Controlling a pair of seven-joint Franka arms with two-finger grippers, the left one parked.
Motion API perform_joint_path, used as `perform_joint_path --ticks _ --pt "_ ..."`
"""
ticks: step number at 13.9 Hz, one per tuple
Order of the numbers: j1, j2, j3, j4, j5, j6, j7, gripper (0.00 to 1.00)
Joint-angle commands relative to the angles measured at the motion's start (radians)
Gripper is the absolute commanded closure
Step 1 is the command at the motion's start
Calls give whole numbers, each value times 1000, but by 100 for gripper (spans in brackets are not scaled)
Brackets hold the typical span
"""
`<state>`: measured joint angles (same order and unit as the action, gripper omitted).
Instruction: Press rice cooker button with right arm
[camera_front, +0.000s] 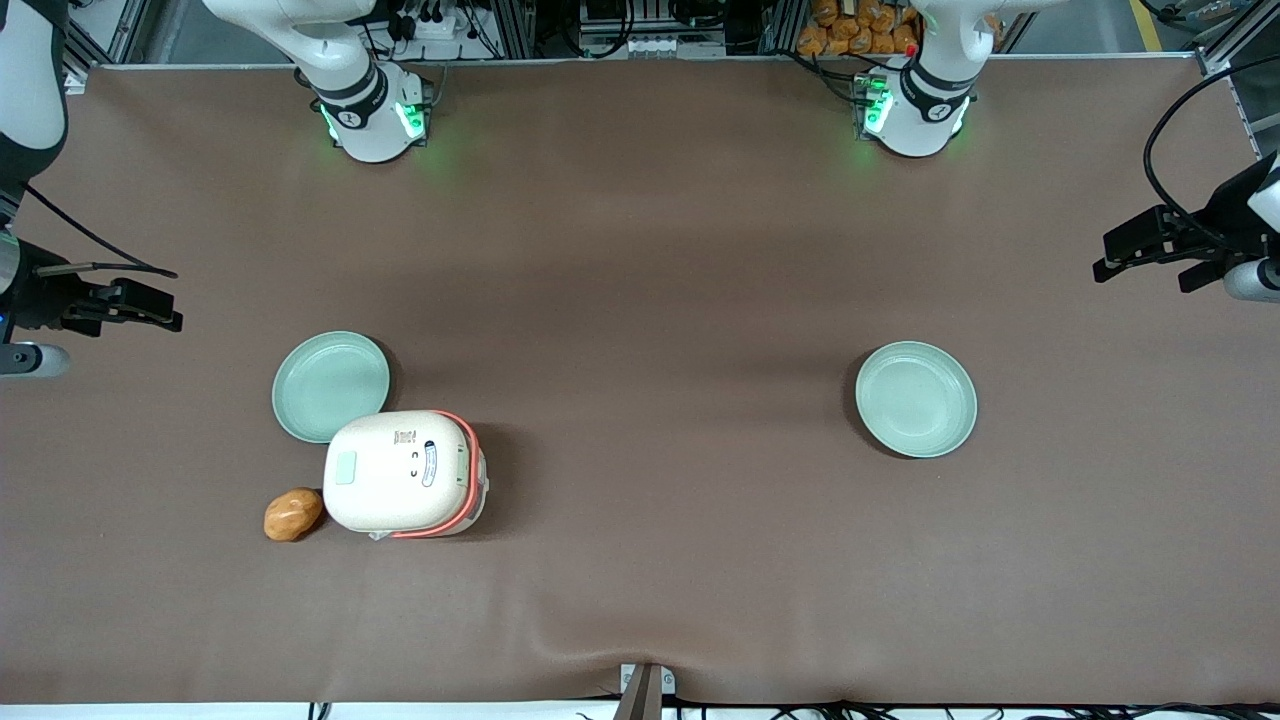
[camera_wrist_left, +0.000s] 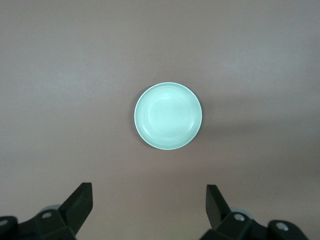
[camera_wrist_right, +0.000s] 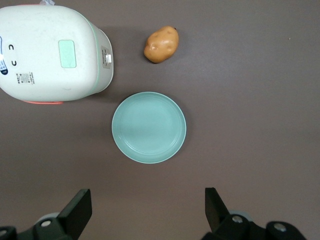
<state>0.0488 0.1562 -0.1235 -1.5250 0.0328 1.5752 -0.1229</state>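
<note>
The rice cooker (camera_front: 400, 472) stands on the brown table with its speckled cream lid shut; it also shows in the right wrist view (camera_wrist_right: 50, 50). The pale green button (camera_front: 345, 467) sits near the lid's edge that faces the working arm's end of the table, and shows in the right wrist view too (camera_wrist_right: 67, 53). My right arm's gripper (camera_front: 165, 312) hangs well above the table toward the working arm's end, apart from the cooker and farther from the front camera than it. Its fingers are wide open and empty over bare table (camera_wrist_right: 147, 197).
A pale green plate (camera_front: 330, 386) (camera_wrist_right: 149, 127) lies beside the cooker, farther from the front camera. An orange-brown potato (camera_front: 292, 514) (camera_wrist_right: 161, 44) lies a short way from the cooker's button end. A second green plate (camera_front: 916, 399) (camera_wrist_left: 168, 116) lies toward the parked arm's end.
</note>
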Motion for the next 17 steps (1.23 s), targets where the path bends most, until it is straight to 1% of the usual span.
perform_joint_path --ticks 1,9,12,17 --pt "0 -17 7 -18 -21 3 19 0" --pt "0 -15 10 -14 -11 11 3 0" --pt "0 -17 28 -11 -11 0 0 0" --pt "8 -15 41 -10 -24 -20 8 0"
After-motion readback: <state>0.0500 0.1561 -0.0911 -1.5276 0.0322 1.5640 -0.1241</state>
